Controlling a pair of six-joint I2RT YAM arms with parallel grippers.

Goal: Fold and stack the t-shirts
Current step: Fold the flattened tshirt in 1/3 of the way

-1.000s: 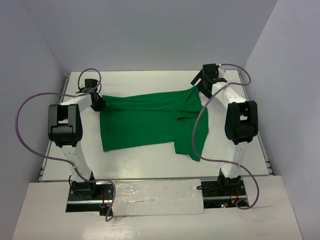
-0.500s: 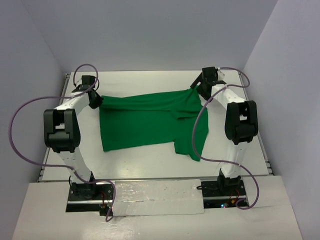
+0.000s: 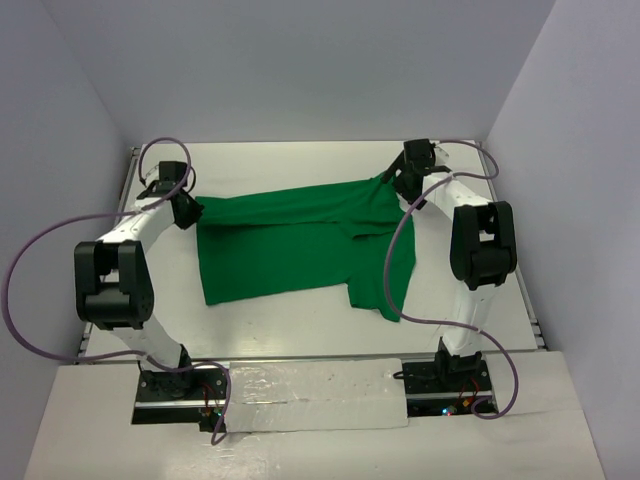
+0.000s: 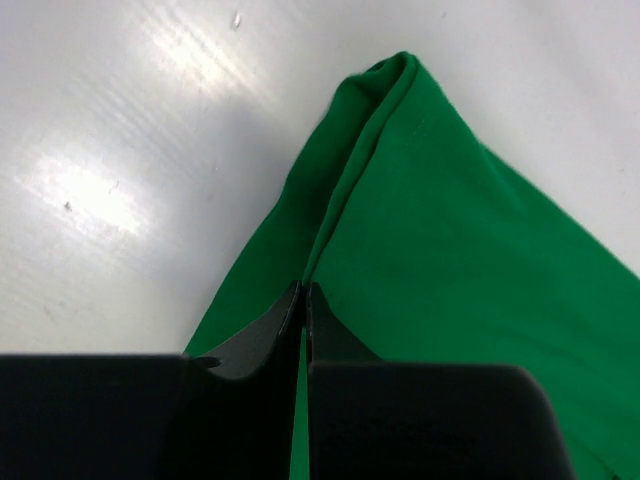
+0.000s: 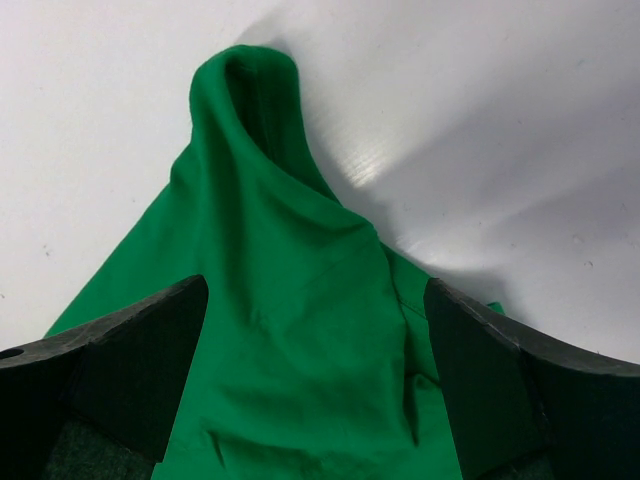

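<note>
Left wrist: left claw (image 4: 303,298) pinched shut on green t-shirt (image 4: 450,260) corner; shirt spread on counter (image 4: 120,120). Opposite, right claw (image 5: 312,300) gapes astride the other corner. A one-sided pull could drag and bunch the cloth.

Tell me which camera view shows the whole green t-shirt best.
The top external view: the whole t-shirt lies on the table there. The left wrist view shows only an edge pinched in the left fingers; the right wrist view only a raised fold between the open right fingers.
</note>
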